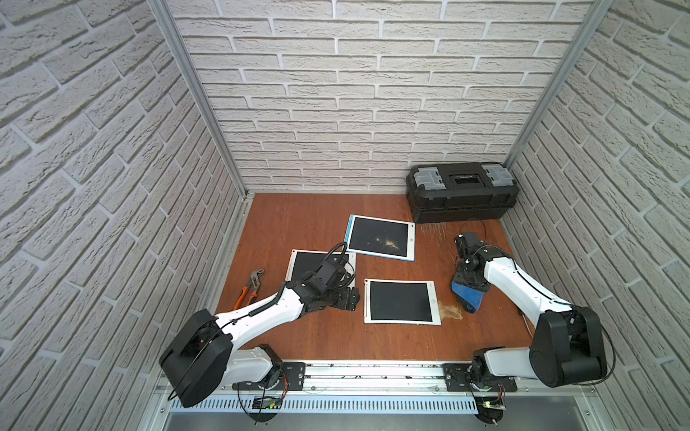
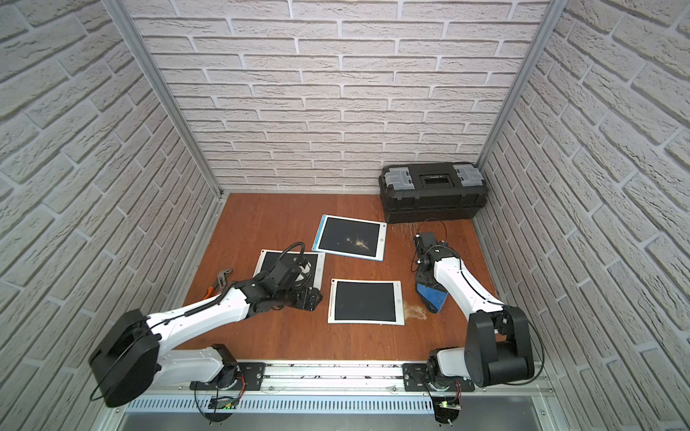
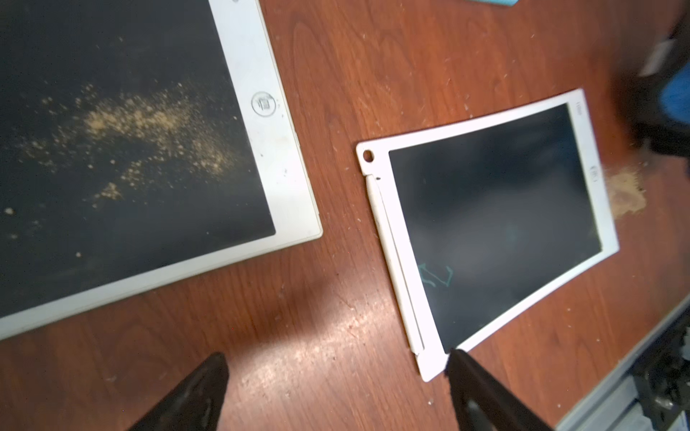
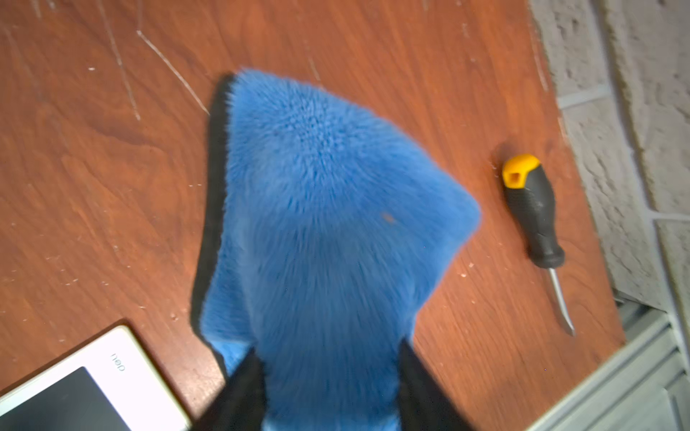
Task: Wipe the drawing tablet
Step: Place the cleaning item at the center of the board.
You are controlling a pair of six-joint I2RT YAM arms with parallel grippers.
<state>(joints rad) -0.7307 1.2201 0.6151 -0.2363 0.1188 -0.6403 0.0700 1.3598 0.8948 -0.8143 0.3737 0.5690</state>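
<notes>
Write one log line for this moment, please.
left pincer open, empty; right pincer around blue cloth; blue-edged tablet dusty

Toolbox (image 1: 462, 192): black, grey latches, lid shut, upper right of the tabletop in both top views.
Pliers (image 1: 250, 285): orange handles, left edge of the wood.
Screwdriver (image 4: 532, 209): black-and-yellow handle, flat near the brick wall (right wrist view).
Table (image 1: 298, 224): reddish-brown, scratched.
</notes>
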